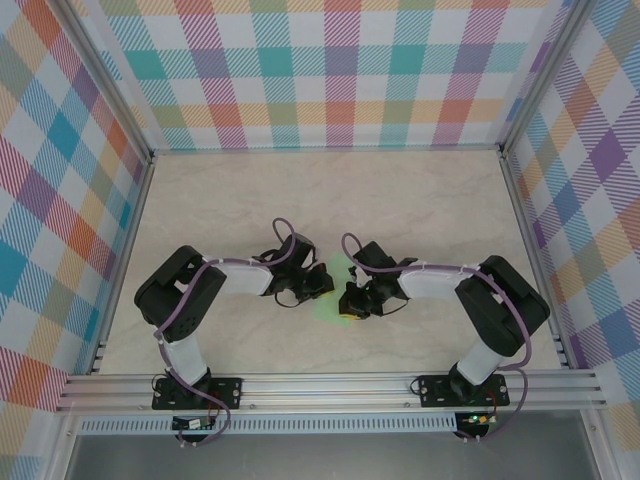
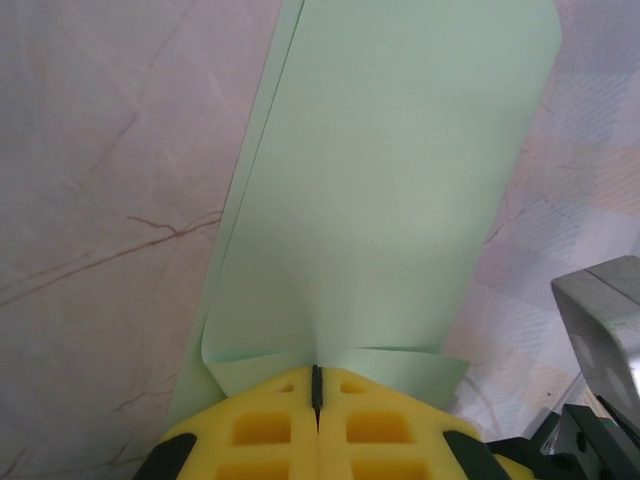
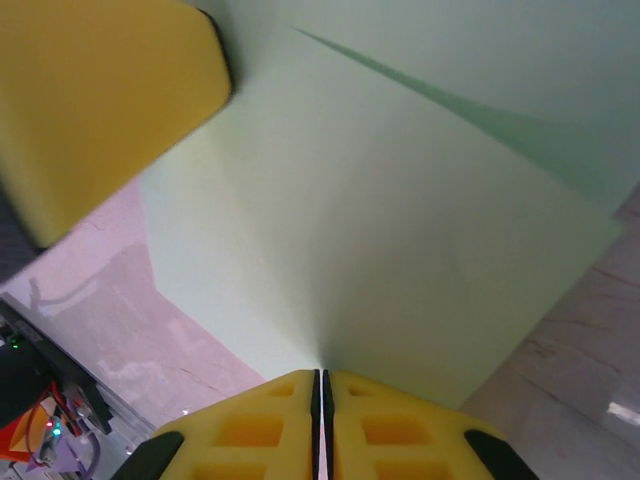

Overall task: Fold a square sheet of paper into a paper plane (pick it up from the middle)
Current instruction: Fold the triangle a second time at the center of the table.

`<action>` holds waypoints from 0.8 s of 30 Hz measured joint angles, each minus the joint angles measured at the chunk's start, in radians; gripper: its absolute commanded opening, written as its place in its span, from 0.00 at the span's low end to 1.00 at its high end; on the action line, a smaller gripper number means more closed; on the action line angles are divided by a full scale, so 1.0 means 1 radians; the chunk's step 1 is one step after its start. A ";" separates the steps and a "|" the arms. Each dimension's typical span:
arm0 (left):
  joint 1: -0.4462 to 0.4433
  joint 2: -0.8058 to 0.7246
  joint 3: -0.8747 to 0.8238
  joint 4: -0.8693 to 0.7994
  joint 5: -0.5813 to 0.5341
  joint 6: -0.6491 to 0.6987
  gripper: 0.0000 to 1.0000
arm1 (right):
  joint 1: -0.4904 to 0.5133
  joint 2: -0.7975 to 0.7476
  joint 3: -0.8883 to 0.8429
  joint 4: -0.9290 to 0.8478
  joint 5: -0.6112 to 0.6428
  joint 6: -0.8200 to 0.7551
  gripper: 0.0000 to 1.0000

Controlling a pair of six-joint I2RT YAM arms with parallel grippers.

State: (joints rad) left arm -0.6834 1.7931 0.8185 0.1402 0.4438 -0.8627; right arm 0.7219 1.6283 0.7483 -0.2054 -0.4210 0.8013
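One sheet of paper (image 1: 328, 303), pale mint green, sits near the middle of the table (image 1: 400, 200), between the two claws and a little toward the near edge. In the left wrist view the sheet of paper (image 2: 380, 200) runs away from the fingers as a long panel with a rounded far corner. A second layer shows as a narrow strip along its left edge, so it is folded at least once. Near the fingertips its lower edge curls up into a small lip. In the right wrist view the sheet of paper (image 3: 380, 230) shows one slanting crease shadow across its upper part.

There are two claws, and only the left one is gripping this one sheet. The left claw (image 2: 317, 385) has its two yellow fingers pressed together on the near edge of the paper. The right claw (image 3: 321, 385) is slightly open at an edge, and one yellow finger (image 3: 100, 100) of the other claw shows at the upper left of that view, touching the paper.

From above, the left claw (image 1: 318, 290) and right claw (image 1: 350, 305) face each other, just apart. Two arms reach in from the near edge. Checked walls (image 1: 330, 70) stand on three sides.
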 measured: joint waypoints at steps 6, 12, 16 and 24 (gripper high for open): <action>-0.002 -0.001 -0.006 0.017 0.000 0.000 0.00 | 0.000 0.011 0.040 0.040 0.002 0.030 0.12; -0.003 -0.001 -0.006 0.018 0.000 -0.001 0.00 | 0.000 0.092 0.052 0.092 -0.003 0.041 0.12; -0.003 -0.001 -0.006 0.019 0.000 -0.004 0.00 | 0.000 0.100 0.048 0.105 -0.008 0.042 0.13; -0.003 -0.001 -0.010 0.024 -0.005 -0.013 0.00 | -0.001 0.061 -0.024 0.183 -0.025 0.043 0.15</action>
State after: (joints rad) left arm -0.6868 1.7924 0.8082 0.1638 0.4385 -0.8753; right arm 0.7208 1.6894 0.7246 -0.0219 -0.4458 0.8440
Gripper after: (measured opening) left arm 0.037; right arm 0.141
